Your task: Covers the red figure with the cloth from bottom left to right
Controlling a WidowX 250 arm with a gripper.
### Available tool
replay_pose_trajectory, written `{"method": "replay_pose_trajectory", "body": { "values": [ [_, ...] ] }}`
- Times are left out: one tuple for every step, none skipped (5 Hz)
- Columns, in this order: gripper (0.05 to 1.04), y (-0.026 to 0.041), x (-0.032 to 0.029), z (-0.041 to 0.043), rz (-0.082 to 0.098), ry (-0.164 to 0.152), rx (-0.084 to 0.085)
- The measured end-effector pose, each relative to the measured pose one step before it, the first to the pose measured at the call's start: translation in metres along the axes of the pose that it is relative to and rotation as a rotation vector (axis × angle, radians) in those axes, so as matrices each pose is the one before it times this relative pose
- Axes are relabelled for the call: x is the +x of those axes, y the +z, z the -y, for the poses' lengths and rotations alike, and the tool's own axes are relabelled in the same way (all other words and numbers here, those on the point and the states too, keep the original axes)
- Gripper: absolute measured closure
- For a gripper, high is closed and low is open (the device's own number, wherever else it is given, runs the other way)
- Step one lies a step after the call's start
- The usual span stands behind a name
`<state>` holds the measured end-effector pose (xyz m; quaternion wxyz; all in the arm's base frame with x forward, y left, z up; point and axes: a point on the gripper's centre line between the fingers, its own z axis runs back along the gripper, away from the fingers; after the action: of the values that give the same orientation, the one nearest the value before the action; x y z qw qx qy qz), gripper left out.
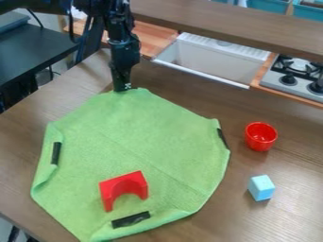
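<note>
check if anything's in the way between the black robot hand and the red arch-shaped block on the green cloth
Nothing visible: only green cloth lies between the black hand at its far corner and the red arch-shaped block. The red cup and light blue cube sit off to the right.

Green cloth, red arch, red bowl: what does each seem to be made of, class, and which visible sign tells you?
The green cloth looks like soft, matt textile: its edge curls and folds. The red arch could be painted wood or plastic; its smooth, even colour leaves that open. The red bowl is probably glossy plastic, with bright highlights inside.
</note>
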<state>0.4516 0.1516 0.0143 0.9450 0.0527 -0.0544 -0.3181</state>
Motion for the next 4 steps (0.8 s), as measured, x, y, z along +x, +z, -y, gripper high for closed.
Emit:
{"method": "replay_pose_trajectory", "body": {
  "values": [
    [1.035, 0.00035, -0.00125, 0.00100, -0.0085, 0.0171, -0.0071],
    [1.035, -0.00148, 0.00177, -0.00243, 0.0027, 0.0094, 0.0038],
    [1.035, -0.00242, 0.00092, 0.00204, 0.0229, 0.0054, -0.0187],
    [1.020, -0.00054, -0.00338, -0.00085, 0.0205, 0.0041, -0.0194]
  ]
}}
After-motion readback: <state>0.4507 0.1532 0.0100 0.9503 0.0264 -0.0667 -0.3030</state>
